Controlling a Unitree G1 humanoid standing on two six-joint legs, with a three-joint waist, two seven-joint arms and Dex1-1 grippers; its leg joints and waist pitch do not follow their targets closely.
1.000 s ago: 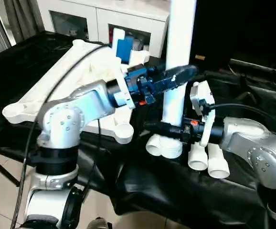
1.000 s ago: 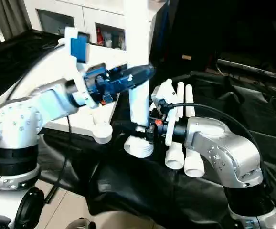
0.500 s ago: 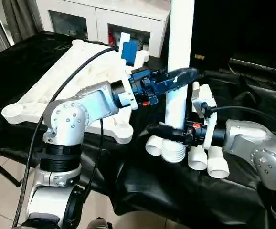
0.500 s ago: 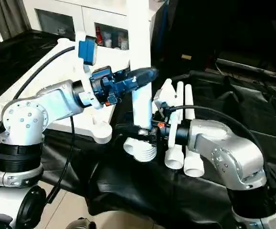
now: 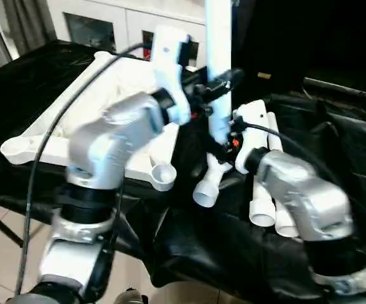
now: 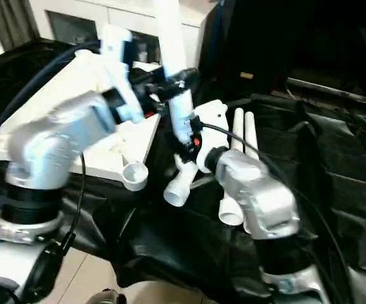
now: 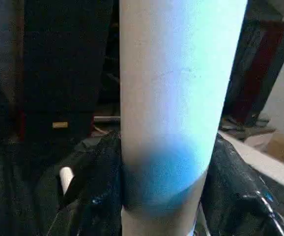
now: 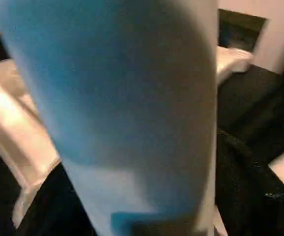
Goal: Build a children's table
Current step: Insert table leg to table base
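1. While the leg [image 5: 218, 38] stands nearly upright in front of me, my left gripper [image 5: 221, 82] has its black fingers closed around the shaft, about midway up the part I can see.
2. My right gripper [image 5: 223, 147] sits lower on the same tube. Whether it actually has hold of it, I cannot tell; it's a blur down there.
3. The tabletop [image 5: 75, 114] lies underside up on the black cloth [image 5: 233, 253] to my left, with a round corner socket [image 5: 162, 174] at its near corner, close to the leg.
4. Three spare legs lie on the cloth: one [image 5: 207, 188] just below my right gripper and a pair [image 5: 263, 202] side by side beyond it.
5. Handling call: this looks like a hollow plastic tube, so I judge it light and stiff, but also smooth and tapered, and likely to slide through a slack pinch.
6. A long tube gripped high will want to swing at its foot. I'd take hold low, near the wide end, to steer it into the socket, with the upper grip just steadying.
7. The tabletop looks rigid and light, so it may skate on the cloth if I push the leg in at an angle.
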